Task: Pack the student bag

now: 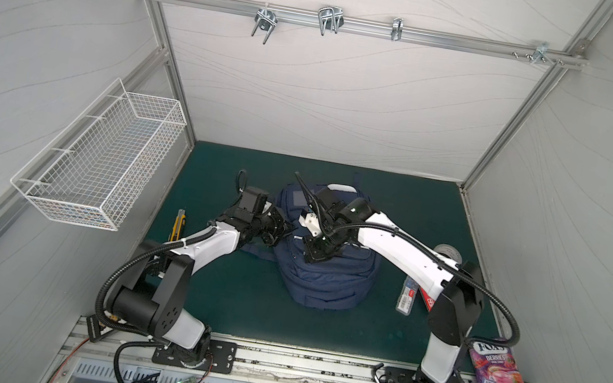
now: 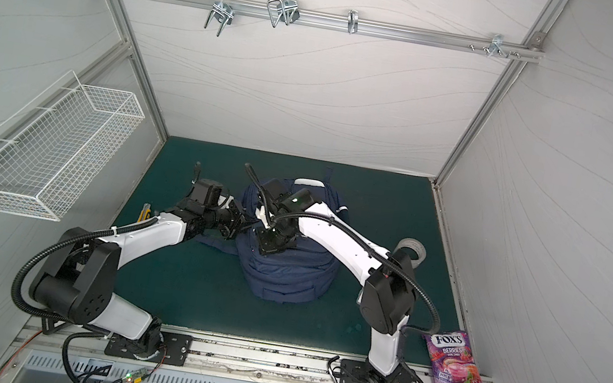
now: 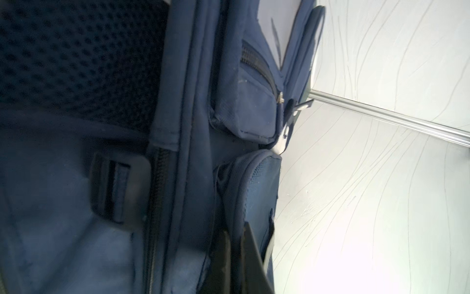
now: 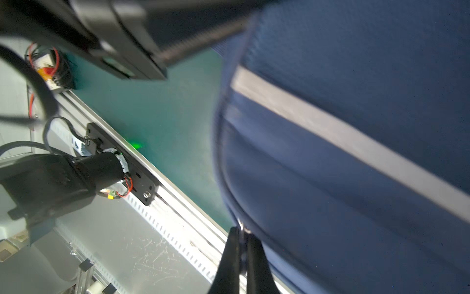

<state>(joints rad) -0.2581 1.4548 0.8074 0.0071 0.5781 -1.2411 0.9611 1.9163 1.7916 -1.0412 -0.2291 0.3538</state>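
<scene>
The student bag [image 1: 327, 284], at the middle of the worktop [image 1: 235, 307], is clamped by the shut left tool [image 3: 235, 227] and right tool [image 4: 242, 232]; opening seems in hand, and a steady pull along the zip [image 3: 254, 59] is called for.

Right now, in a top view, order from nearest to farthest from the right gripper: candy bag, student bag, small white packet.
1. student bag, centre, pinched by the right gripper.
2. small white packet, lying right of the bag.
3. candy bag, front right edge.
</scene>
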